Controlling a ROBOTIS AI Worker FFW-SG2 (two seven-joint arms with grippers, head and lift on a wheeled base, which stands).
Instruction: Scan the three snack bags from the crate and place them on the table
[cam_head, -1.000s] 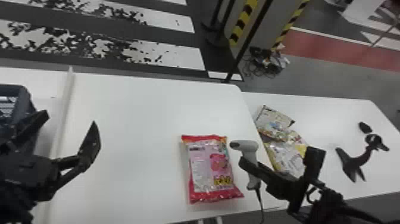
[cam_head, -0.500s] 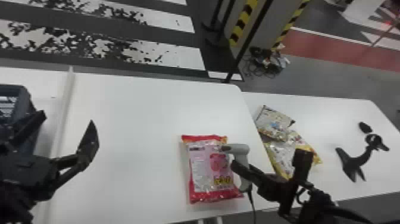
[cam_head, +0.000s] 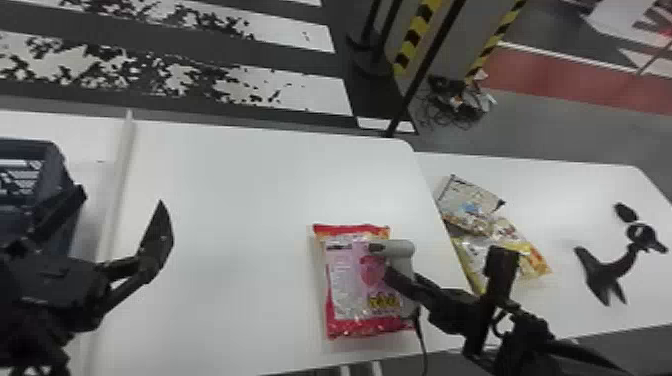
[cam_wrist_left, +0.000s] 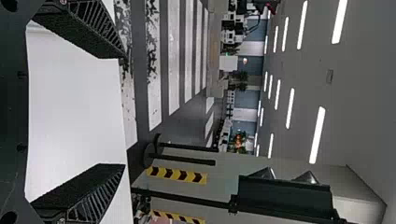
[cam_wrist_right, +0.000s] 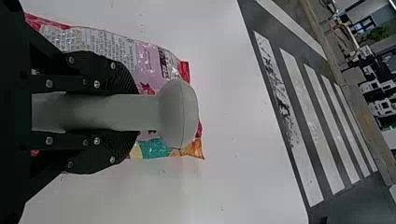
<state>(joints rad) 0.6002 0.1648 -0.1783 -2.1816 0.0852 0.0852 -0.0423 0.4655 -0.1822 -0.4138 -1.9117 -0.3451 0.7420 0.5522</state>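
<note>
In the head view my left gripper (cam_head: 120, 212) stands open at the left over the table, beside the crate (cam_head: 55, 165); its left wrist view has the gripper (cam_wrist_left: 123, 112) with fingers wide apart and nothing between. My right gripper (cam_head: 400, 280) is shut on the grey scanner (cam_head: 400, 248), over the right part of a red and pink snack bag (cam_head: 350, 280) lying flat. From the right wrist, the gripper (cam_wrist_right: 133, 112) clasps the handle of the scanner (cam_wrist_right: 180, 113), with the bag (cam_wrist_right: 107, 46) behind. Two other snack bags (cam_head: 470, 205) (cam_head: 530, 260) overlap on the right-hand table.
The white table (cam_head: 240, 200) has a raised strip (cam_head: 117, 180) along its left side. On the right-hand table (cam_head: 575, 195) lies a black stand (cam_head: 607, 270) with a small dark piece (cam_head: 625, 212) near it.
My right gripper has moved left with the scanner, from the bag's right edge to over it. The left gripper has shifted slightly; the bags have stayed put.
</note>
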